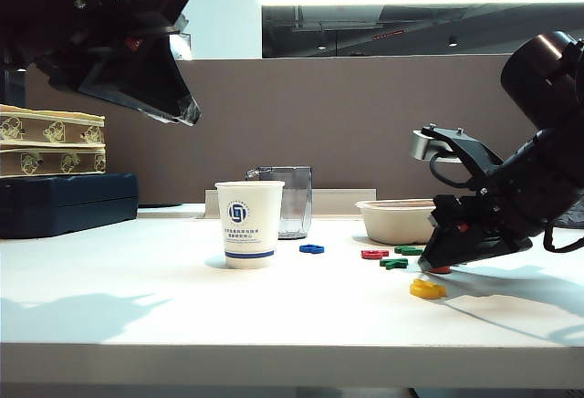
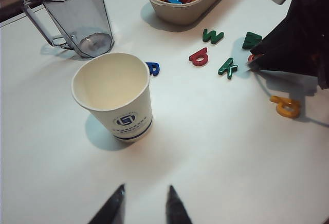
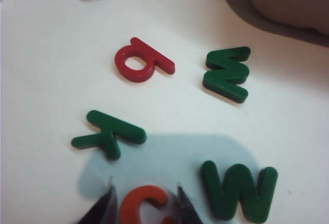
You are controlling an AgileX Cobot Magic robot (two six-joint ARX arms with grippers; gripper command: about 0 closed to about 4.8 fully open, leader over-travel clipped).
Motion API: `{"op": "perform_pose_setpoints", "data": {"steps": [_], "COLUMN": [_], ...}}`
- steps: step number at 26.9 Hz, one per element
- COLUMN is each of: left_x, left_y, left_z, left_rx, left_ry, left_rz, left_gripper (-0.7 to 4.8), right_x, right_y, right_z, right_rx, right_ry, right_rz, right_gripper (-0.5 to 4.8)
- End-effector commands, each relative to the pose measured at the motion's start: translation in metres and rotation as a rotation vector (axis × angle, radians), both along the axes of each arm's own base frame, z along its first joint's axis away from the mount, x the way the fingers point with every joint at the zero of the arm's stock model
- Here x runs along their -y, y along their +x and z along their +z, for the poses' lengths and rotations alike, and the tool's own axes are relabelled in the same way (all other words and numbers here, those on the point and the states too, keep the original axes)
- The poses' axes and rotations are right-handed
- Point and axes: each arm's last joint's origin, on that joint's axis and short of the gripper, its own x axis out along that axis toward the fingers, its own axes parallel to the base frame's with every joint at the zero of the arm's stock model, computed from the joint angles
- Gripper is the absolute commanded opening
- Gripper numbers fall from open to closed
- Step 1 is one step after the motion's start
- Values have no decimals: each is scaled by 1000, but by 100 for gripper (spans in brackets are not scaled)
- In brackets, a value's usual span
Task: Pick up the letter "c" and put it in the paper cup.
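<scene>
The orange-red letter "c" (image 3: 140, 203) lies flat on the white table, with only a sliver of it showing under the arm in the exterior view (image 1: 442, 270). My right gripper (image 3: 144, 185) is down at the table with one finger on each side of the "c". Narrow blurred gaps remain, but it has just closed around the letter. The white paper cup (image 1: 249, 223) with a blue logo stands upright and empty (image 2: 115, 98), well to the left of the letters. My left gripper (image 2: 146, 186) hangs mostly shut and empty high above the table's left side (image 1: 187, 110).
Around the "c" lie a green "w" (image 3: 237, 190), a green "k" (image 3: 109, 135), a second green letter (image 3: 226, 74), a darker red letter (image 3: 141, 62) and a yellow one (image 1: 427, 289). A blue letter (image 1: 311, 249), a grey plastic cup (image 1: 290, 199) and a bowl of letters (image 1: 397, 220) stand behind. Boxes (image 1: 50, 142) sit far left.
</scene>
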Motion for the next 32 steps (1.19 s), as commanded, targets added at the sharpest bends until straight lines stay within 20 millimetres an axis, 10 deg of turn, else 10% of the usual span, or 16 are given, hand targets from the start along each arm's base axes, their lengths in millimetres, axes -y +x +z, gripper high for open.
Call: {"op": "perform_pose_setpoints", "data": {"steps": [1,32], "left_x": [0,0], "left_y": [0,0], "left_z": [2,2], "left_rx": [10,10], "left_ry": [-12,-12], "left_rz": [3,3], "left_gripper": [98,97], "right_x": [0,3], "right_y": [-4,-10], "right_z": [-6,27], "right_rx": [-53,36], "right_ry": [-15,-9], "right_rz": [0,-22], "right_gripper": [146,149]}}
